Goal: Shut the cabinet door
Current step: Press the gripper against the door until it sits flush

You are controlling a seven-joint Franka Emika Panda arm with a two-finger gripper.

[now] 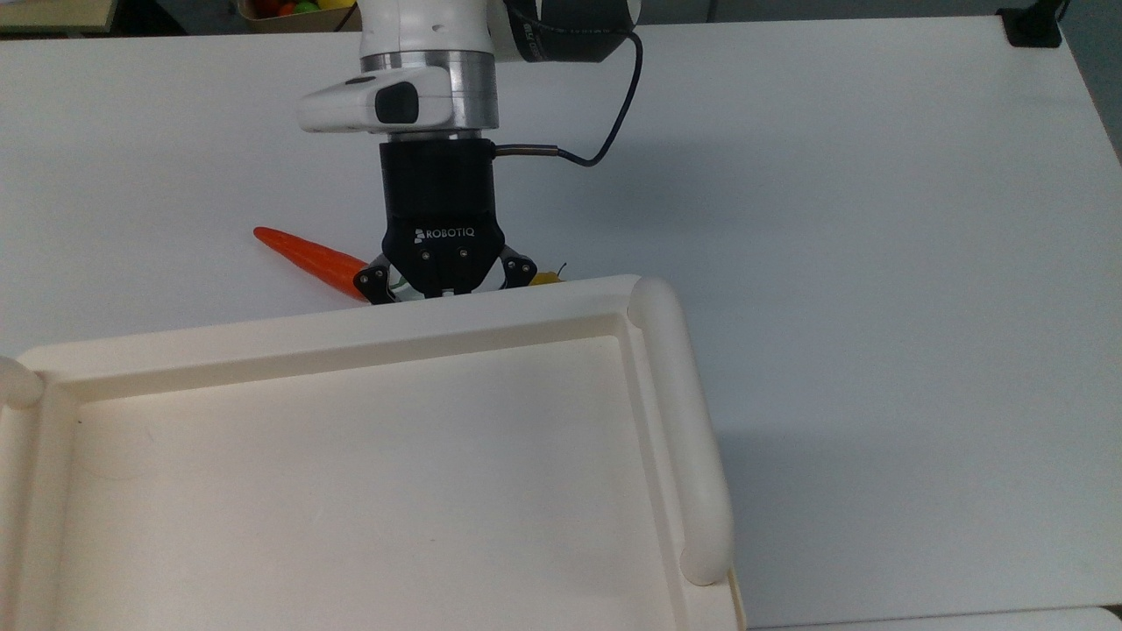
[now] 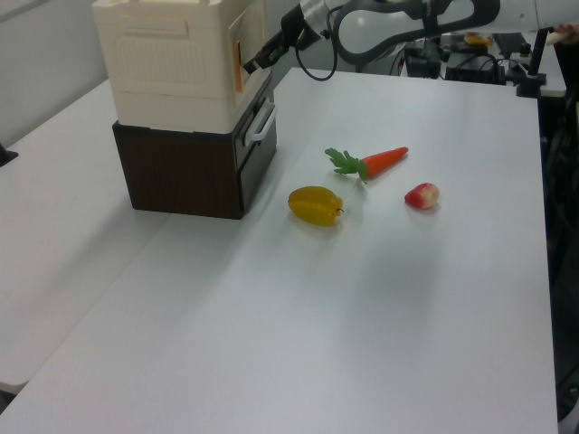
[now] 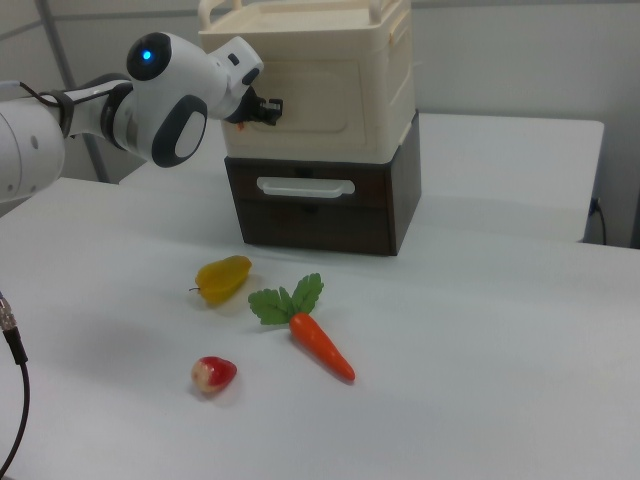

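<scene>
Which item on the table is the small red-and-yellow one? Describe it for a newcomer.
Start at the dark brown drawer unit under the cream cabinet. Three food items lie on the white table before it. Beyond the yellow fruit and leafy carrot lies the small, round, red-and-yellowish fruit, farthest from the drawer unit.

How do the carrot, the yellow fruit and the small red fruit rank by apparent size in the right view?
1. Carrot, leaves included
2. Yellow fruit
3. Small red fruit, though it lies nearest the camera
</scene>
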